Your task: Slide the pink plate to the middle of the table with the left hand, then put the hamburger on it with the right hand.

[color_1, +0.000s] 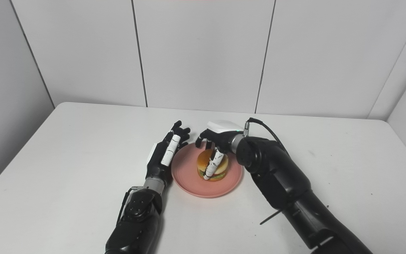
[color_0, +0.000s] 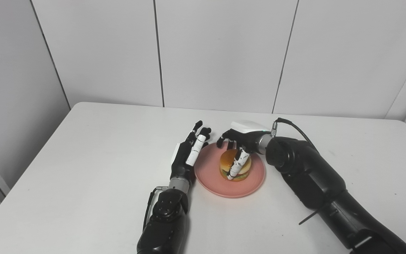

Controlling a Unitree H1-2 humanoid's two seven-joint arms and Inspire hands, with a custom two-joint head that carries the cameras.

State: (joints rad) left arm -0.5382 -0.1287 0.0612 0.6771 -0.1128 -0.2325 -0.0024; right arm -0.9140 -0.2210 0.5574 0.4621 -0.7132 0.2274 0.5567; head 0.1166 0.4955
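Looks like a lab or test room, not a home. Plain white desk (color_0: 83,169) set into a corner of bare white wall panels (color_0: 220,53) with dark vertical seams, far and on both sides. No decor or furniture otherwise. Black robot arms with an exposed cable (color_0: 294,127) on the right one fit a robotics setup.

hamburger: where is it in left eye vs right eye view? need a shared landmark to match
Left eye view: hamburger just right of picture centre, on the pink plate.
Right eye view: hamburger almost at picture centre.
Shared landmark: the right hand wrapped over it from above.
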